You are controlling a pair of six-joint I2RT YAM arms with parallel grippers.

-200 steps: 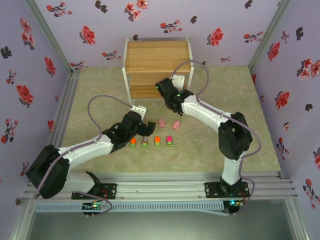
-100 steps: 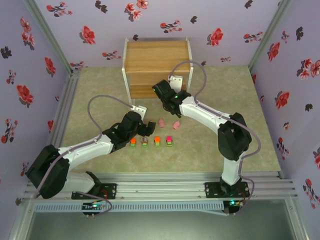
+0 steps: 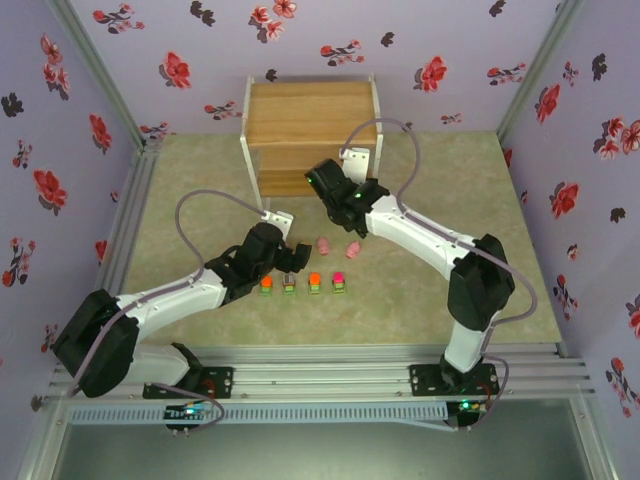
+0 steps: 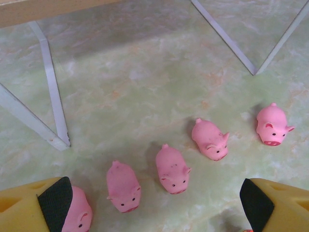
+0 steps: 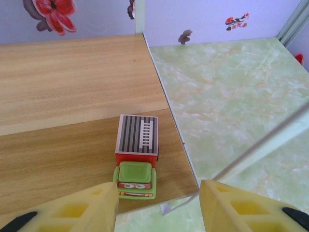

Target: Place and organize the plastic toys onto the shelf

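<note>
The shelf (image 3: 310, 115) is set at the far centre, and one blocky toy (image 5: 137, 154) is seen lying on its lower tier, at the right edge. The right gripper (image 5: 158, 188) is extended over this toy, its jaws parted and nothing gripped. The left gripper (image 4: 154, 203), spread wide and empty, is poised over five pigs (image 4: 172, 169). Four floor toys (image 3: 314, 283) are lined up nearer.
</note>
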